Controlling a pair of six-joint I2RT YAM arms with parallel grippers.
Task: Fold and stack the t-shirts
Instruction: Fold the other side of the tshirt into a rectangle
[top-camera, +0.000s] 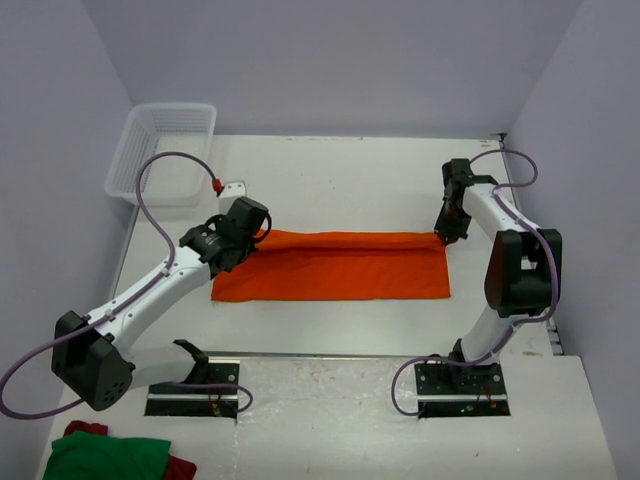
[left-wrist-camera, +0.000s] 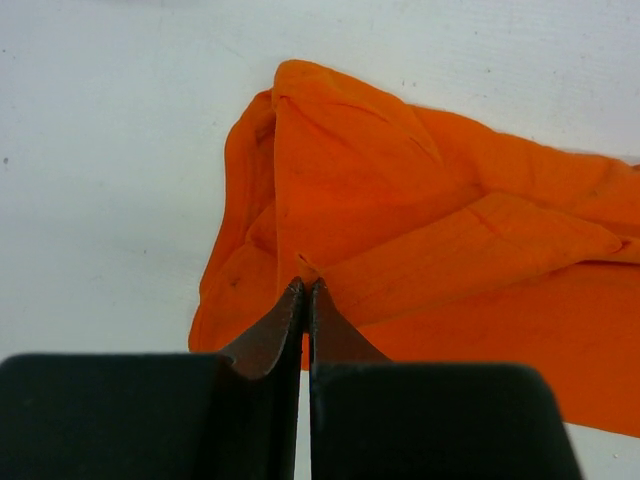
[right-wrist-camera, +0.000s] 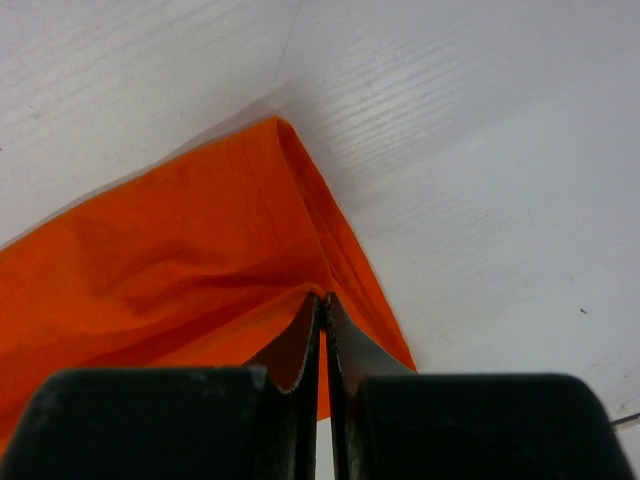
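**While Pinched at Both Far Corners, Bound to Sag**

Near left: heaped green cloth (top-camera: 105, 455). Mid-table: orange t-shirt (top-camera: 340, 270), lying as a long flat band. Light and limp; expect sagging and sliding layers. Left gripper (left-wrist-camera: 306, 285) pressed together on its far left corner, right gripper (right-wrist-camera: 323, 297) likewise on far right. Hold at corner hems, left end higher. Far left: white basket (top-camera: 128, 160).

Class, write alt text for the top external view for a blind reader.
An orange t-shirt, folded into a long strip, lies on a white table, the left gripper shut on its far left corner and the right gripper on its far right corner. A clear basket stands at the far left.
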